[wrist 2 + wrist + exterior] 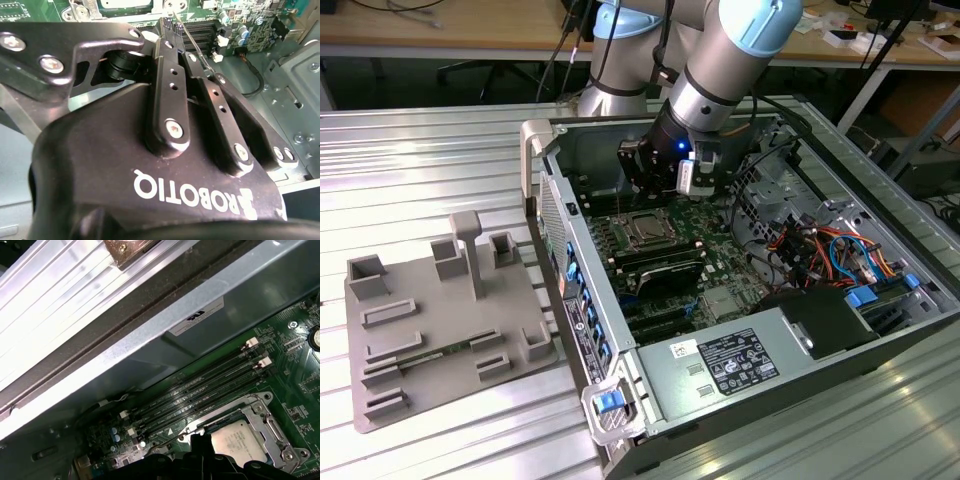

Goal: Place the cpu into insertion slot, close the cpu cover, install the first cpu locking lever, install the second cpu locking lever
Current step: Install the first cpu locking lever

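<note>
Hovering black gripper (653,172), fingers together, over silvery square cpu (647,228), framed by metal cpu cover (270,426).

The exterior view looks down at a slant from well above, standing back far enough to take in the whole open computer case (740,300) on the ribbed metal worktop (420,160) and the arm reaching into it. The second wrist view sits right behind the gripper (172,22), looking along its black body toward the green circuit board (250,25). The first wrist view hovers close over that same board (295,365), facing the case wall (150,325). Both wrist views share the socket area, the cpu (240,442) included.
</note>
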Available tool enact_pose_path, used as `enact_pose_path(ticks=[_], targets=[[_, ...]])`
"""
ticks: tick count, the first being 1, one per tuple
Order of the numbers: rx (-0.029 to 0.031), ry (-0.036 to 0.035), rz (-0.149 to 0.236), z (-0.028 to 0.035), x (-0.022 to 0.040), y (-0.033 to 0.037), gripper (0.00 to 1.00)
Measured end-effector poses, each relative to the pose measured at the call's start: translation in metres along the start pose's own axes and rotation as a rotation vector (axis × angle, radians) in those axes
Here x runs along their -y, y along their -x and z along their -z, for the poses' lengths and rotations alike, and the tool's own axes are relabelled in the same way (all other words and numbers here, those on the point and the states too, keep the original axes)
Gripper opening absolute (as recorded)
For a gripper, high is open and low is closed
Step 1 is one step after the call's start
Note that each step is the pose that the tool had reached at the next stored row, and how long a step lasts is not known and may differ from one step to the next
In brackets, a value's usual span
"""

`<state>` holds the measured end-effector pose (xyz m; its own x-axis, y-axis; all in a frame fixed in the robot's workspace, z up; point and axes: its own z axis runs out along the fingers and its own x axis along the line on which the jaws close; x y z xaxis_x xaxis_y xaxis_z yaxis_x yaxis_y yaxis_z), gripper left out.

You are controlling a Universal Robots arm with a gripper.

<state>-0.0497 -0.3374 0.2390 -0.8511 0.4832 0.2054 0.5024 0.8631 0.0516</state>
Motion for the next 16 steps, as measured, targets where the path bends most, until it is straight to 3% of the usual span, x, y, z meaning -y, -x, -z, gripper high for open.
enact_pose_path(ticks=[16], targets=[[-0.0031,-0.0046,0.034,0.0,0.0,0.0,0.11]])
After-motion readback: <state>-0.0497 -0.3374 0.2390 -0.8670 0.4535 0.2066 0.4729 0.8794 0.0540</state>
